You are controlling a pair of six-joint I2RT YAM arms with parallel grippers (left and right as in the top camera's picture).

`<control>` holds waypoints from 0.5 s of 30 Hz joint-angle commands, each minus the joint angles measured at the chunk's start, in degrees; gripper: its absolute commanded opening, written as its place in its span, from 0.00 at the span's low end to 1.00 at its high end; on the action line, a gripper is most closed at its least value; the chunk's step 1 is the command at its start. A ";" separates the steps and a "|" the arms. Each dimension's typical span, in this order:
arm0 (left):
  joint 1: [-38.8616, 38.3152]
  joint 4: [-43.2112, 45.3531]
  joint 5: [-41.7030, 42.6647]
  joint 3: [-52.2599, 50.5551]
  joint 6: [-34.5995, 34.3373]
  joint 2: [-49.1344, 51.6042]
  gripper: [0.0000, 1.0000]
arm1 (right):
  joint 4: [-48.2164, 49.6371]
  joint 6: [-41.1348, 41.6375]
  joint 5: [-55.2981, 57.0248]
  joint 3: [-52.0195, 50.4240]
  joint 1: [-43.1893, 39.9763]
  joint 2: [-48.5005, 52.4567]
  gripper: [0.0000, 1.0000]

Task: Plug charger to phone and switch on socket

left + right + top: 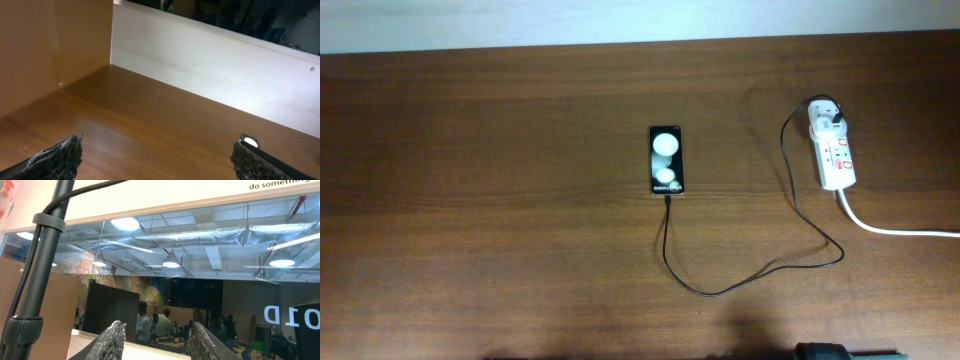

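Observation:
In the overhead view the black phone (666, 161) lies flat mid-table, two white round patches on it. The thin black charger cable (760, 272) runs from the phone's near end in a loop to a white plug (828, 118) seated in the far end of the white socket strip (835, 152) at the right. The connector tip (666, 198) sits at the phone's edge. My left gripper (157, 157) is open over bare wood and holds nothing. My right gripper (156, 337) is open, empty, and points up at a window.
The socket's thick white cord (900, 232) runs off the right edge. A white wall panel (210, 65) and a brown side panel (45, 45) bound the table in the left wrist view. A black pole (37, 265) stands left in the right wrist view.

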 commanded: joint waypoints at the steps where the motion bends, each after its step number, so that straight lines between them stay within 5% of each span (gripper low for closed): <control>1: 0.28 0.00 -0.37 0.00 0.31 -0.11 0.99 | 0.20 0.24 0.92 -0.22 0.42 -0.39 0.45; 15: 0.26 0.00 -0.35 0.00 0.31 -0.11 0.99 | -0.57 0.26 6.56 -4.33 0.35 -13.25 0.45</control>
